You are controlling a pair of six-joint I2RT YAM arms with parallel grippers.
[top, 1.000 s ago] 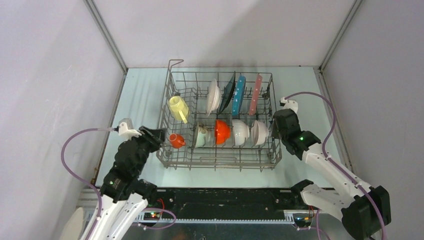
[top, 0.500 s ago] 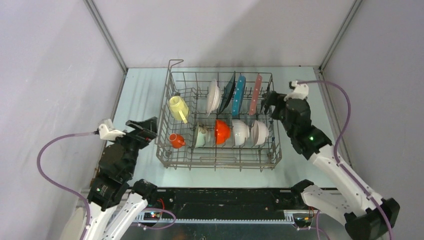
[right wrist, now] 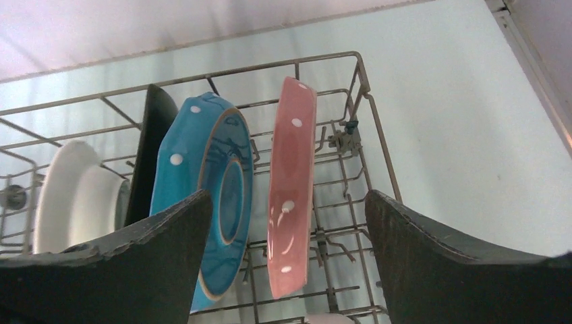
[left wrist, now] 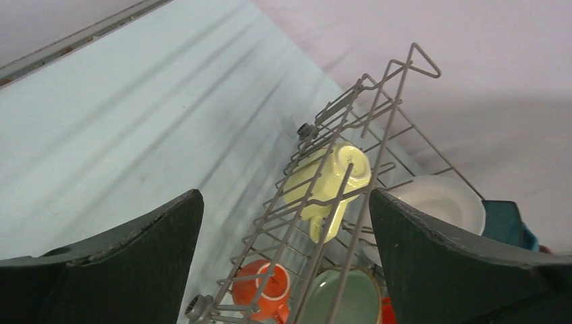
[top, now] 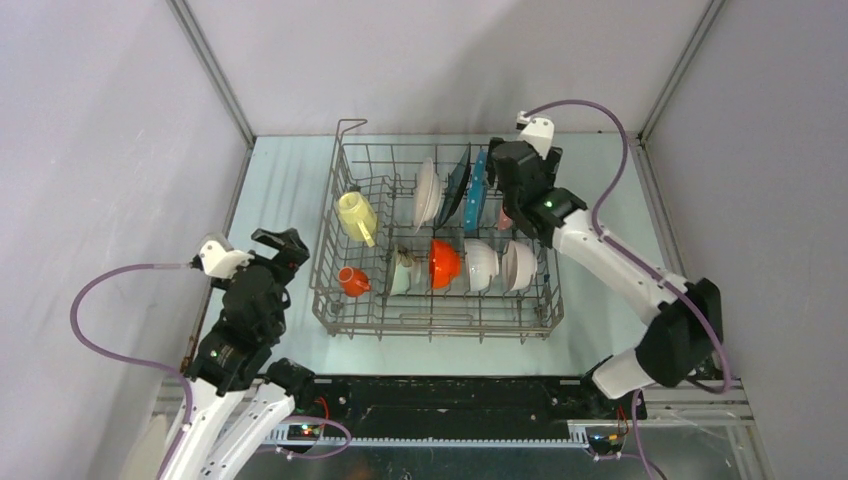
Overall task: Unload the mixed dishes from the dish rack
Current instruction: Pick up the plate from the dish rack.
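Note:
The dish rack (top: 325, 270) holds the mixed dishes. A white plate (top: 427, 192), black plate (top: 457, 185) and blue plate (top: 477, 190) stand on edge in the back row. In front sit a pale green bowl (top: 403, 272), an orange bowl (top: 444, 263) and white bowls (top: 481, 265). A yellow cup (top: 356, 215) and an orange mug (top: 352, 281) sit at the left end. My right gripper (right wrist: 289, 199) hangs open above the pink plate (right wrist: 290, 182), its jaws either side of the rim without touching. My left gripper (left wrist: 284, 202) is open outside the rack's left wall, empty.
The rack's looped wire handle (top: 350, 125) rises at its back left corner. Grey walls close in the pale table (top: 280, 180) on three sides. Purple cables (top: 100, 300) loop out from both wrists.
My right arm swung from the rack's right side to over the back row of plates, jaws now apart. My left arm drew back from the orange mug and opened wide.

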